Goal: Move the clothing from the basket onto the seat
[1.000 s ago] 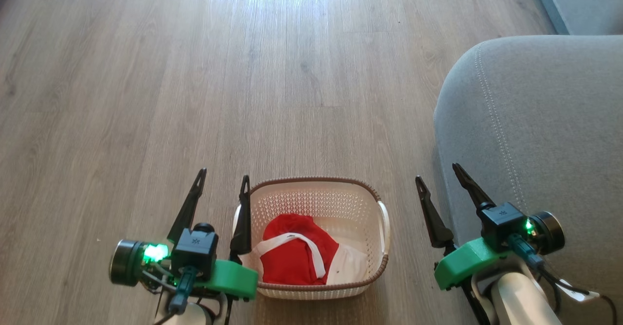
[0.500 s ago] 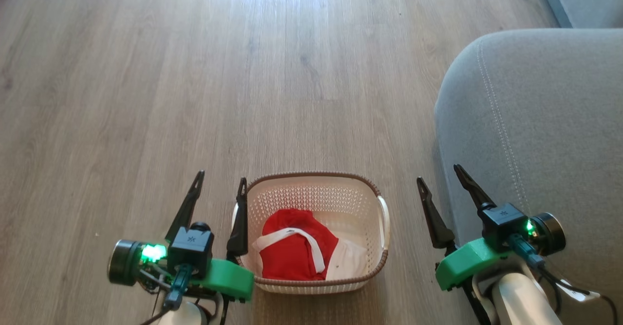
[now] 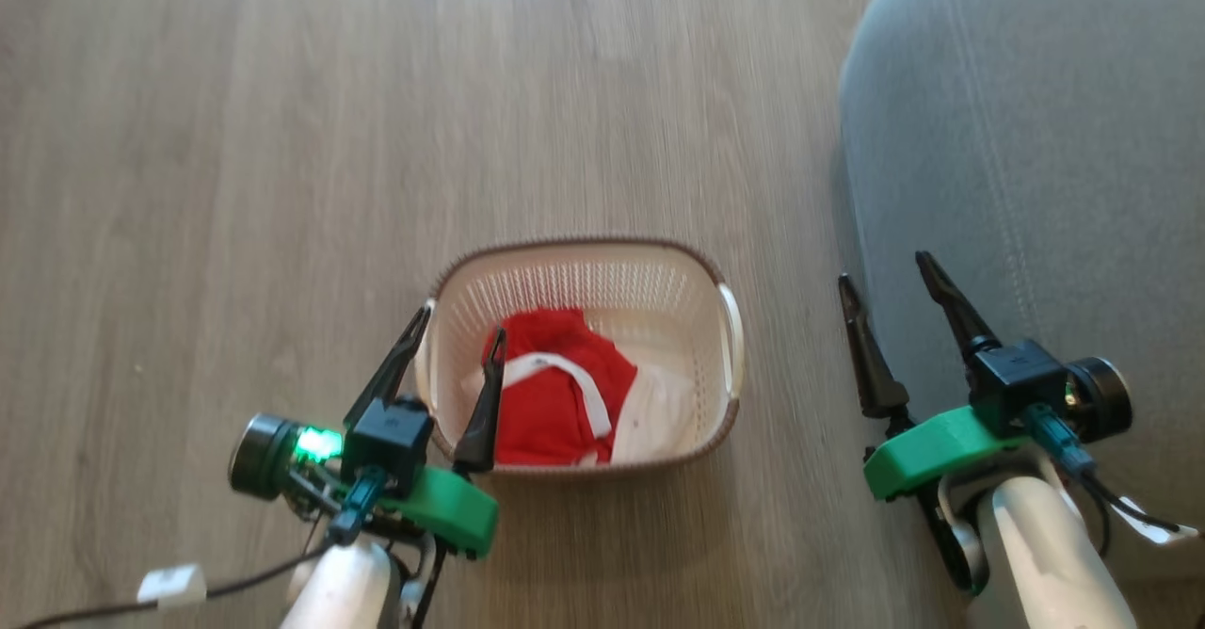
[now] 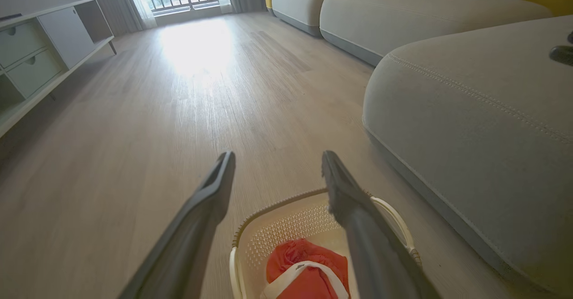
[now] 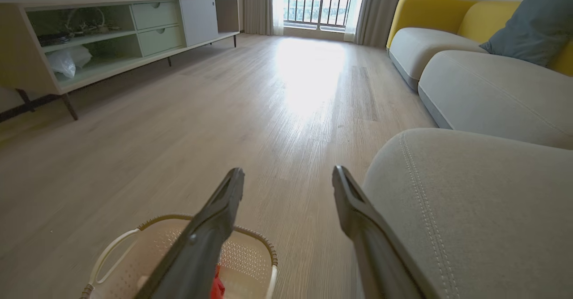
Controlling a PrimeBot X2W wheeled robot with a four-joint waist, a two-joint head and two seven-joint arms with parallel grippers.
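Red fabric with white bands, the clothing [image 3: 551, 394], lies bunched inside the basket [image 3: 584, 245], filling its left half; a white part of the clothing shows at the red fabric's right. The basket is cream perforated plastic with a brown braided rim, and it stands on the wood-plank floor [image 3: 235, 139]. Just to the basket's right, with a narrow strip of floor between them, rises the rounded edge of the grey seat [image 3: 1036, 139], which carries a pale stitched seam and has no clothing on it.

The left gripper [image 3: 460, 322] hangs over the basket's left side with its two dark fingers spread apart and nothing between them. In the head view one finger crosses the basket's left rim and the other lies across the red fabric; whether it touches the cloth cannot be told. The left wrist view shows the right finger above the basket and the left one over the floor beside it, their tips pointing past its far rim.

The right gripper [image 3: 885, 269] stands to the basket's right, open and empty, one finger over the strip of floor and the other over the seat's edge. Well beyond the basket, the right wrist view shows a low cabinet [image 5: 112, 35] along the wall and a grey sofa [image 5: 492, 88] with a yellow back.
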